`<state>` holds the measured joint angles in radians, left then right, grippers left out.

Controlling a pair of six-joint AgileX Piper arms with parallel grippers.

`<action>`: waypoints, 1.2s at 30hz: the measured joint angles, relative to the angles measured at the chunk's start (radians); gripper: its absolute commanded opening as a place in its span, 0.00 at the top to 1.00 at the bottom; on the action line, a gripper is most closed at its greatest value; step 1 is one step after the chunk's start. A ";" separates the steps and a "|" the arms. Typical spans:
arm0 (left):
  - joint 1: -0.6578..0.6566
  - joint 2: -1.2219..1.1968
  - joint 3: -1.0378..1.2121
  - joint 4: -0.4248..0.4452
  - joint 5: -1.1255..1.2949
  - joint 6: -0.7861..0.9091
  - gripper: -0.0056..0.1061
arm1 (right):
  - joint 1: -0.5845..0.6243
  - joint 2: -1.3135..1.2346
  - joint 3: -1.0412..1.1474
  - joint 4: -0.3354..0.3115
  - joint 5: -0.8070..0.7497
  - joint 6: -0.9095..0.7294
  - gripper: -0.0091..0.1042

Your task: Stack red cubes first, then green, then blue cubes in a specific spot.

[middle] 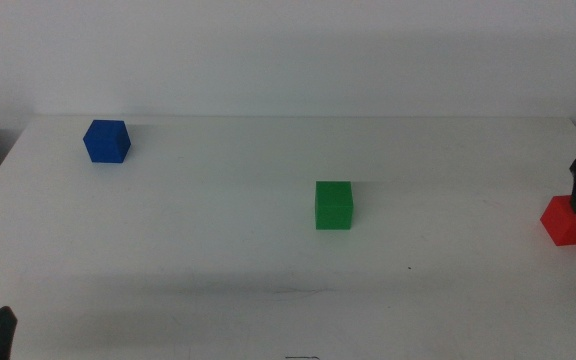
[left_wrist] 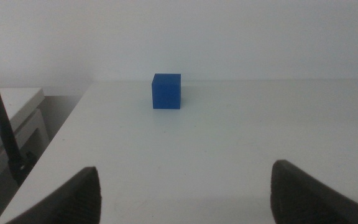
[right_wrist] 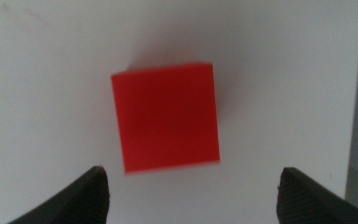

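My right gripper (right_wrist: 191, 193) hangs just over the red cube (right_wrist: 165, 117), jaws spread wider than it, gripping nothing. That cube sits well right of the green cube (middle: 334, 205); the blue cube (middle: 106, 140) lies far left. My left gripper (left_wrist: 185, 196) waits open, empty, facing blue.

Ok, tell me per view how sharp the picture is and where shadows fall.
Middle view: evenly lit, green cube and blue cube crisp, with faint shadows. Left wrist view: blue cube sharp, the open left gripper soft. Right wrist view: red cube smeared at its edges, under the open right gripper.
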<state>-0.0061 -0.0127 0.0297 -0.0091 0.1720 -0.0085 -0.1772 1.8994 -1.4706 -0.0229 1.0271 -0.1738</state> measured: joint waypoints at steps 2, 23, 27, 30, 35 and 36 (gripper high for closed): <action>0.000 0.000 0.000 0.000 0.000 0.000 0.11 | 0.000 0.022 0.000 0.004 -0.028 -0.017 0.13; 0.000 0.000 0.000 0.000 0.000 0.000 0.11 | 0.000 0.143 0.000 0.040 -0.171 -0.078 0.42; 0.000 0.000 0.000 0.000 0.000 0.000 0.11 | 0.000 0.143 0.000 0.045 -0.164 -0.084 0.74; 0.000 0.000 0.000 0.000 0.000 0.000 0.11 | 0.000 0.143 0.000 0.060 -0.156 -0.078 0.93; 0.000 0.000 0.000 0.000 0.000 0.000 0.11 | 0.041 0.118 0.000 0.075 -0.120 0.008 0.93; 0.000 0.000 0.000 0.000 0.000 0.000 0.11 | 0.063 0.103 0.000 0.068 -0.106 0.051 0.93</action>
<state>-0.0061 -0.0127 0.0297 -0.0091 0.1720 -0.0085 -0.1147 2.0026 -1.4709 0.0455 0.9215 -0.1225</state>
